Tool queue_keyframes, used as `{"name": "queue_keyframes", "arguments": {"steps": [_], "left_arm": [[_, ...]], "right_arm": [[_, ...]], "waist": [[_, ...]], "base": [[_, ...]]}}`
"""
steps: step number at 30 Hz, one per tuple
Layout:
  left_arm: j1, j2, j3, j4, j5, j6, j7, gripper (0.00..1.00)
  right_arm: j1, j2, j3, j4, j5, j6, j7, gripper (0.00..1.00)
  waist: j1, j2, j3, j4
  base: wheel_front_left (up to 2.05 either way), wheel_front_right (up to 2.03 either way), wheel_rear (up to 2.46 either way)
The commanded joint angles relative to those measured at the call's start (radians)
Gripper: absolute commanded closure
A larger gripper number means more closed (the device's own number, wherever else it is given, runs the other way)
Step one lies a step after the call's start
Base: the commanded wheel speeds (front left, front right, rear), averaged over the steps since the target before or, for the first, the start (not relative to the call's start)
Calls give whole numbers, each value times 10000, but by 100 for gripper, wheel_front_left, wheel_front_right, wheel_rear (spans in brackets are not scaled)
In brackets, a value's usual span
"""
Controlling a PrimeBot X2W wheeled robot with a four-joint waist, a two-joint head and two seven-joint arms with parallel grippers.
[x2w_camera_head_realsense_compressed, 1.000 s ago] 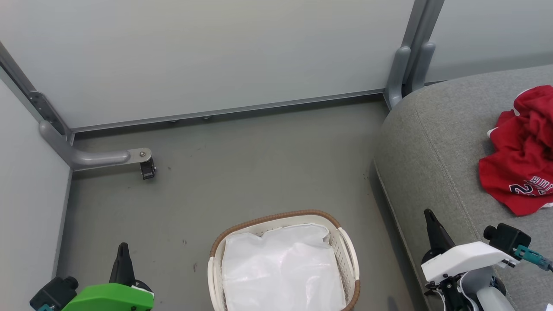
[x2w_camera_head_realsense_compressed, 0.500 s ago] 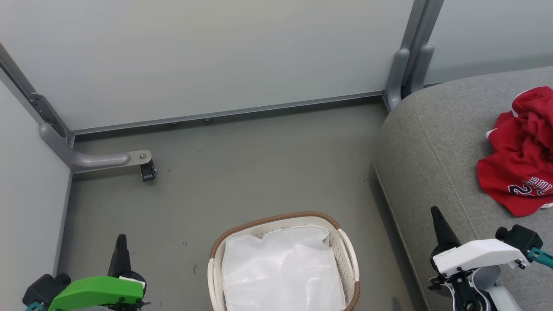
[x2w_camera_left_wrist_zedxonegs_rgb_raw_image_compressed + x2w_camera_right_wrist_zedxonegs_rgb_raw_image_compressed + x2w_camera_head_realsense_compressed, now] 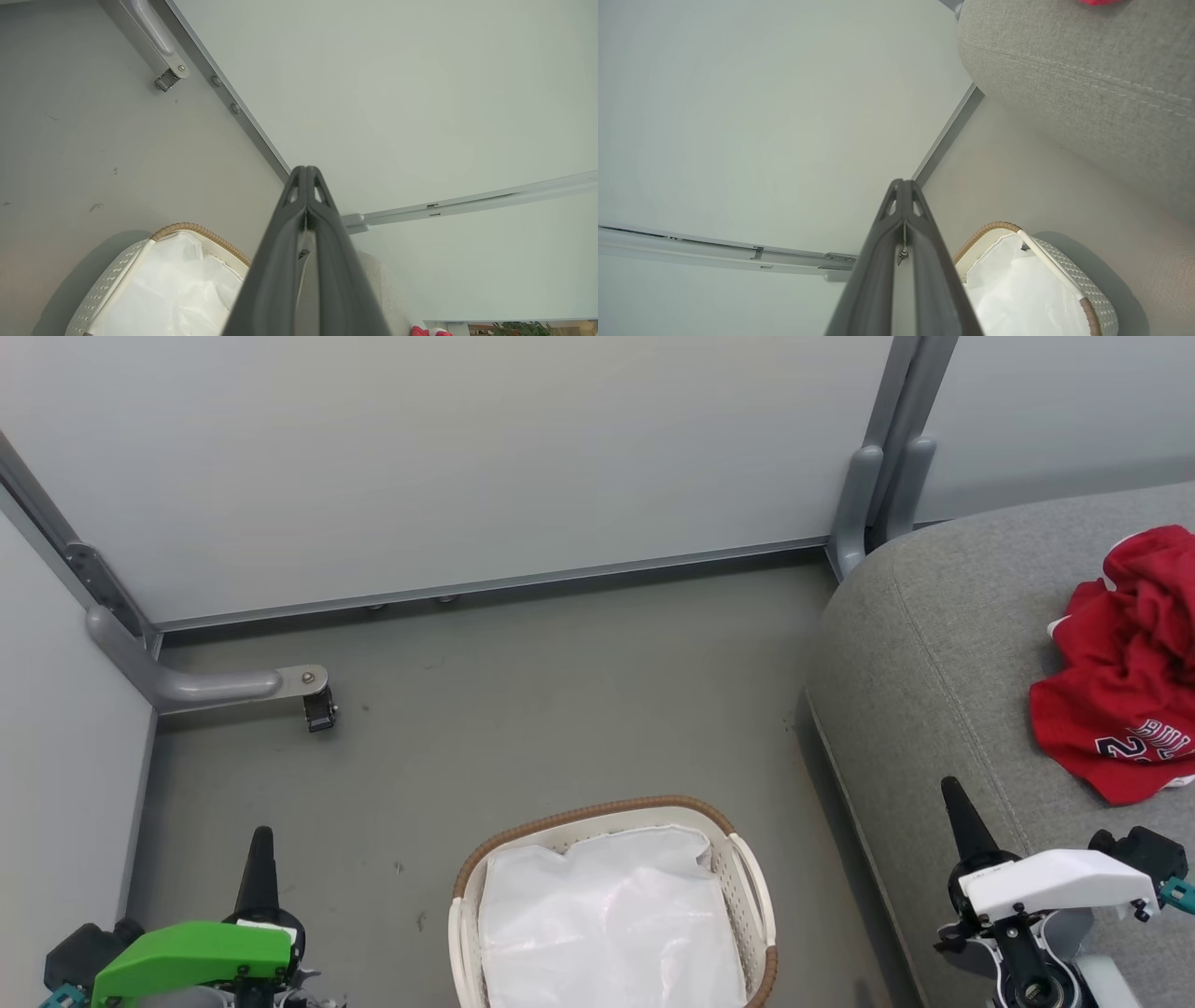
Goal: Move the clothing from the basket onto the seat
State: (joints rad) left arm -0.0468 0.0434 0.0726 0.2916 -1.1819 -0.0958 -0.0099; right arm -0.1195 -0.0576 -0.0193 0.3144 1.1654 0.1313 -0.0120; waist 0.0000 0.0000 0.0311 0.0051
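We saw the green-cased left gripper (image 3: 260,840), its dark fingers pressed together on nothing, left of the oval white perforated plastic basket (image 3: 579,814) with its brown woven rim and crinkled white liner (image 3: 607,924). The white-cased right gripper (image 3: 954,795), likewise closed and empty, stood by the edge of the grey stitched fabric seat (image 3: 943,644), near the crumpled red clothing (image 3: 1120,681) lying there. Both grippers had drifted outward since a second earlier.

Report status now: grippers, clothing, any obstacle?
Left gripper shut, empty; right gripper shut, empty. Red clothing on the seat; basket shows white liner. No obstacle seen.
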Motion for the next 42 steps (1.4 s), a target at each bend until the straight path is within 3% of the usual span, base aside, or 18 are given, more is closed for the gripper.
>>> {"name": "queue_keyframes", "arguments": {"steps": [1, 42], "left_arm": [[-256, 73, 69, -135, -238, -57, 72, 100], [-617, 95, 357, -410, -3371, -305, 985, 100]], "right_arm": [[17, -27, -78, -142, 259, -5, 79, 100], [130, 42, -771, -599, 3512, -6, 1007, 100]], "waist": [[0, 0, -7, -1], [0, 0, -202, -37]], "base": [[0, 0, 0], [0, 0, 0]]}}
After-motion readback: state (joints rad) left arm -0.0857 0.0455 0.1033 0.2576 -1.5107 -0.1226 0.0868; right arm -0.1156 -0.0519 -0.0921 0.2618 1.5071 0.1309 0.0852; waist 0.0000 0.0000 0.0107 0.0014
